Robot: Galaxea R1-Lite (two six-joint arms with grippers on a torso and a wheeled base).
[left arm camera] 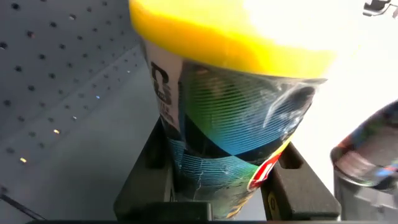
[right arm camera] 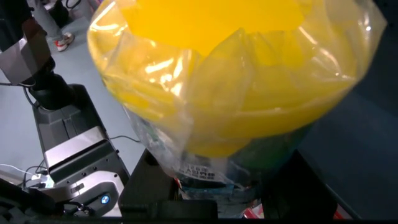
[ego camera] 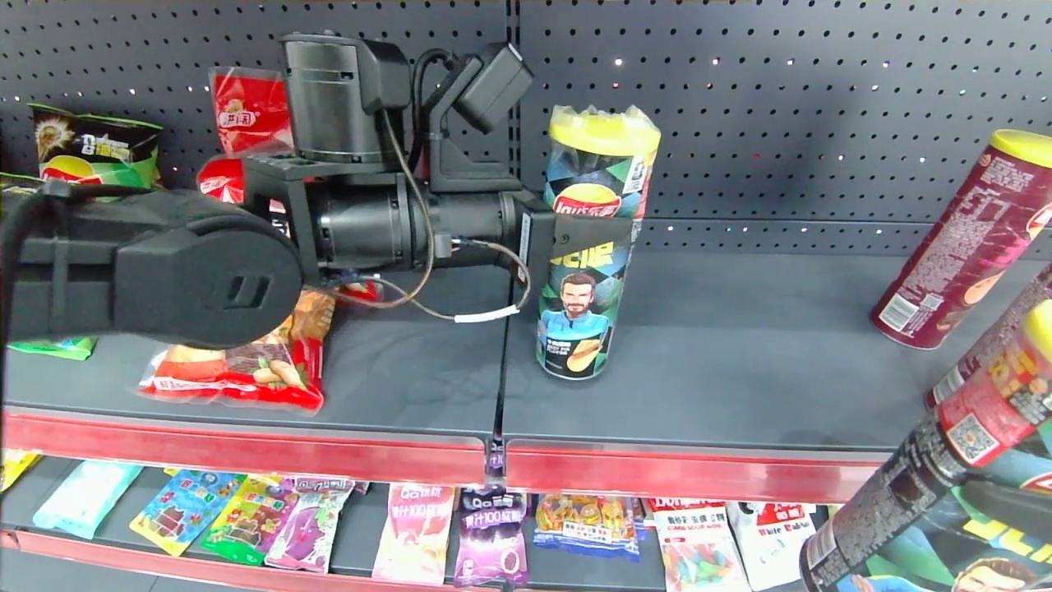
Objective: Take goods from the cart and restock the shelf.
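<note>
Shelving fills the head view: a grey upper shelf with a red front edge, backed by a dark pegboard, and a lower shelf beneath it. The left arm lies across the left half of the upper shelf, pointing toward its middle.

The left end effector is closed around a chip can, with one dark finger lying across the can's upper half. The can has a yellow lid and a blue-green printed body. It stands upright on the upper shelf, just right of the seam between the two shelf boards and clear of the pegboard. The left wrist view shows the same can held between two black fingers.

The right end effector grips a second chip can, one black finger on each side of it. Its yellow lid is wrapped in crinkled clear film.

A maroon can with a yellow lid leans tilted at the right end of the upper shelf. A dark can slants just below it, at the edge of the view.

At the left end of the upper shelf, a red snack bag lies flat under the arm. A green bag and a small red bag stand against the pegboard. Candy packets lie in a row on the lower shelf.
</note>
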